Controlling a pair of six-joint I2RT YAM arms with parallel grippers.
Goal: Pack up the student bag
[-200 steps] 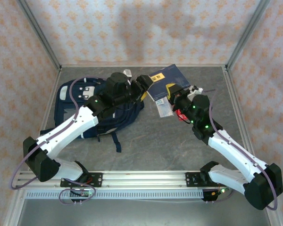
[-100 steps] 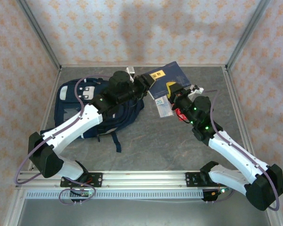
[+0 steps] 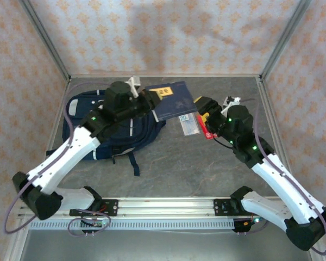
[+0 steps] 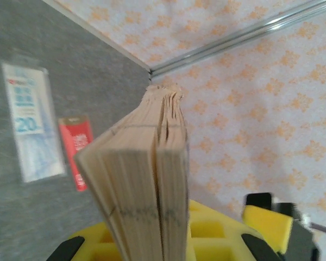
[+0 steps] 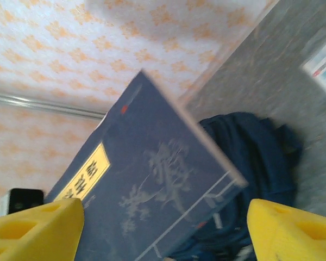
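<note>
Navy student bag [image 3: 79, 111] lies flat on the tabletop [image 3: 179, 157], left side. A blue book [image 3: 171, 100] hangs from the left fingers [image 3: 148, 102], pinched by one edge; the right fingers [image 3: 202, 109] gape wide, empty. That thin pinch may let it slip.
</note>
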